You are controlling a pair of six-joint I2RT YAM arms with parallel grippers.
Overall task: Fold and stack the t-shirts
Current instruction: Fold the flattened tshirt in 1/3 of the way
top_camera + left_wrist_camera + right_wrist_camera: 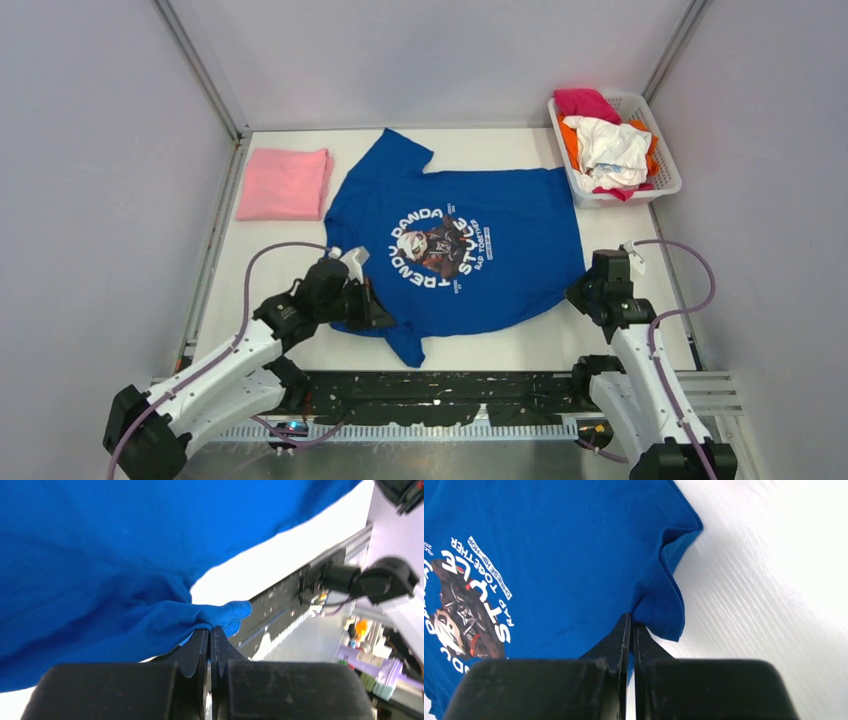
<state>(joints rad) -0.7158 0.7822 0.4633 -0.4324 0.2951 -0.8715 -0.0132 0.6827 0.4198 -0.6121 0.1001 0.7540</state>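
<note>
I have the royal-blue cotton t-shirt [500, 215] spread flat in the middle of the white table [270, 290], chest side up, with its round white-lettered panda print [440, 248] showing. It lies sideways to me. The neck end points left and the hem right, with one short sleeve toward the back wall and the other toward the arm bases.

My left gripper [210, 630] sits at the near-left part of the shirt, beside the near sleeve. On the left wrist camera its two black fingers are pressed together with only a hairline between them, and a bunched fold of blue cloth is pinched at their tips. My right gripper [631, 621] is at the near-right corner of the shirt, at the hem. The right wrist camera shows its fingers closed the same way, nipping a small pleat of the hem edge. The cloth puckers up toward the tips while the rest lies flat on the table.

At the back left of the table a plain light-pink t-shirt [285, 184] lies folded into a neat rectangle, close beside the blue shirt's far shoulder; I cannot tell whether the two touch. In the back right corner stands a white slatted plastic basket [668, 170], just beside the far end of the hem. It holds a loose heap: a magenta t-shirt [585, 102] at the far end, a crumpled white t-shirt [612, 148] on top, and an orange t-shirt [568, 140] showing beneath it at the sides.
</note>
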